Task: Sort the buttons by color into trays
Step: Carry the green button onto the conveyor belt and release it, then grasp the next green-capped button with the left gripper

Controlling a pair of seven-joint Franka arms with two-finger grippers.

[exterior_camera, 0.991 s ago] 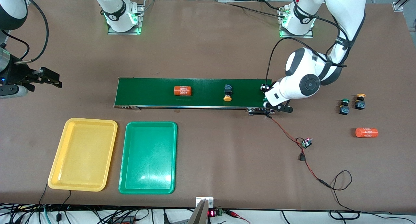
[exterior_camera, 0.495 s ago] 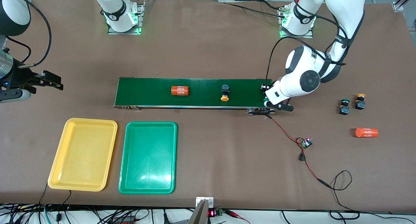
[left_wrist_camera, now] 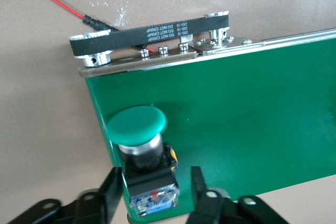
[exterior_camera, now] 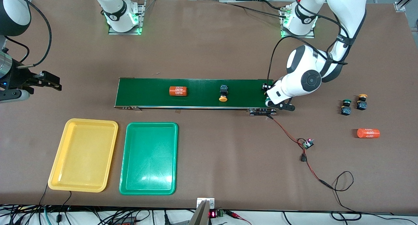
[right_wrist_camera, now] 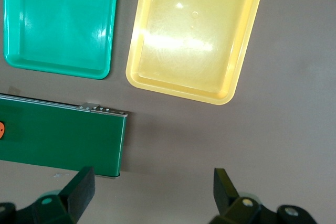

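A green-capped button lies on its side at the end of the dark green conveyor belt. My left gripper straddles its black body, open, with a gap at one finger. Farther along the belt lies a yellow-capped button. A green button and a yellow button lie on the table at the left arm's end. The yellow tray and green tray lie side by side, nearer the front camera than the belt. My right gripper hangs open and empty past the belt's other end.
One orange "4680" cylinder rides on the belt, another lies on the table near the loose buttons. A small circuit board with red and black wires trails from the belt's motor end toward the front edge.
My left gripper has opened off the green button on the belt. The cylinder and yellow button have travelled along the belt toward the right arm's end. The right gripper shifted slightly.
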